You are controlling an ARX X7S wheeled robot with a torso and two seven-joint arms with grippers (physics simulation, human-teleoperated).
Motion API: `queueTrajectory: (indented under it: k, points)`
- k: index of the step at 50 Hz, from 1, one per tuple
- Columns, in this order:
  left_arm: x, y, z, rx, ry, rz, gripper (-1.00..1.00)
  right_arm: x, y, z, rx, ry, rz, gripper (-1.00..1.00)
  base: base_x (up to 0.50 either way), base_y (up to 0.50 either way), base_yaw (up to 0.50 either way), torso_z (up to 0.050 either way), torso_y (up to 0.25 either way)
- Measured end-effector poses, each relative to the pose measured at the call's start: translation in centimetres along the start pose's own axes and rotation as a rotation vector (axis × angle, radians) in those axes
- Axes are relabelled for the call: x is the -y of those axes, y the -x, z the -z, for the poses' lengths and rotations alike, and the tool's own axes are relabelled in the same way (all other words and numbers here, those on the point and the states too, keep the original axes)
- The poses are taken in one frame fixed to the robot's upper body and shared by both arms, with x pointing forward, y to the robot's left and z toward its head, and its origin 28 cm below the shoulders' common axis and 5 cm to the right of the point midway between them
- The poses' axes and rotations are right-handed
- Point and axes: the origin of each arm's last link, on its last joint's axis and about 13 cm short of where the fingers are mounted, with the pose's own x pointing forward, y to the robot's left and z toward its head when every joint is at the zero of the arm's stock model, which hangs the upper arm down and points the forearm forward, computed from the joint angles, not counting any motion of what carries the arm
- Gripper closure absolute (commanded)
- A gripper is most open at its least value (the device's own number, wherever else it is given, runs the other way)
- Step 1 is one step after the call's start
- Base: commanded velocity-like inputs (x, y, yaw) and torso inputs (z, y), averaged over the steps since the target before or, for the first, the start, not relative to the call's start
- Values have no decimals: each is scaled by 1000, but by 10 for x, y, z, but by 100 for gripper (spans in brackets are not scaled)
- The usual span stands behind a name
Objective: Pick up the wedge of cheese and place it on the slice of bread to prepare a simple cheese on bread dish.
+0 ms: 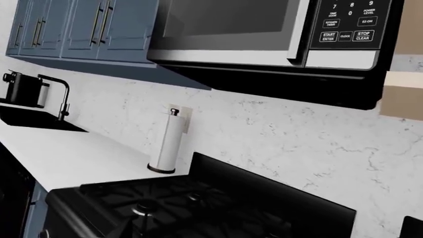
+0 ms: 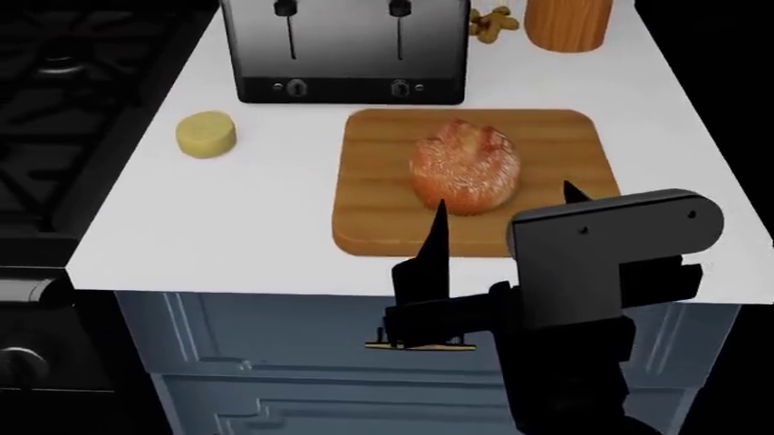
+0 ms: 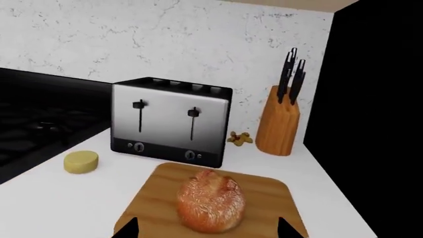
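The wedge of cheese [image 2: 206, 134], a small pale yellow chunk, lies on the white counter left of the cutting board and in front of the toaster; it also shows in the right wrist view [image 3: 80, 162]. The slice of bread [image 2: 466, 168], a round reddish-brown floured loaf, sits on the wooden cutting board [image 2: 375, 213], and shows in the right wrist view [image 3: 210, 201]. My right gripper [image 2: 502, 217] is open and empty, hovering at the board's near edge just in front of the bread, its fingertips [image 3: 126, 229] either side of it. My left gripper is out of view.
A steel toaster [image 2: 351, 45] stands behind the board. An orange knife block [image 2: 566, 23] is at the back right. A black stove [image 2: 61, 109] adjoins the counter on the left. The left wrist view shows a microwave [image 1: 264, 29], a paper towel roll [image 1: 168, 144] and a faucet [image 1: 59, 96].
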Motion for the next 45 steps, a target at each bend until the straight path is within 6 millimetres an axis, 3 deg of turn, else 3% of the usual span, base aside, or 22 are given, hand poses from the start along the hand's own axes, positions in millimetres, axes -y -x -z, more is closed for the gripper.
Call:
queueTrajectory:
  k: [45]
  points:
    - [0,1,1,0,-2,16,-100,-4,4,-3,13,7,-25,-100,104,262,0,0,0]
